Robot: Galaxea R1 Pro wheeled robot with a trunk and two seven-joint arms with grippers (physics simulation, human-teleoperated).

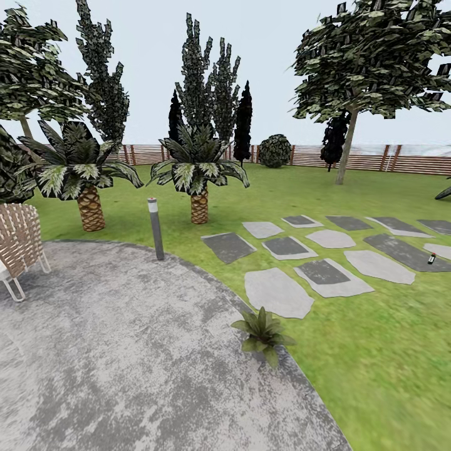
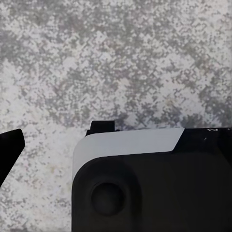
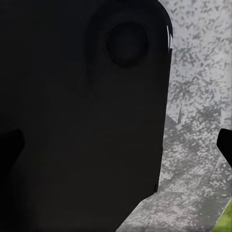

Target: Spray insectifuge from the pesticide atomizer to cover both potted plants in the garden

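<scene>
The pesticide atomizer (image 1: 431, 258), a tiny dark bottle, stands on a grey stepping stone (image 1: 407, 252) far off at the right of the lawn. The two potted plants are out of view. In the left wrist view one dark fingertip (image 2: 10, 149) of my left gripper (image 2: 116, 154) shows at the frame's edge over the speckled grey patio; the other is hidden behind my own black and white body (image 2: 145, 183). In the right wrist view my right gripper (image 3: 116, 147) has a fingertip (image 3: 225, 145) at the edge, beside my dark body. Both hang open, holding nothing.
A low spiky plant (image 1: 263, 331) with no pot grows at the patio's rim. A grey bollard lamp (image 1: 155, 228), two palms (image 1: 88, 172) (image 1: 198, 169) and a slatted chair (image 1: 19, 244) stand around the round patio (image 1: 125, 363). A wooden fence (image 1: 376, 158) closes the lawn.
</scene>
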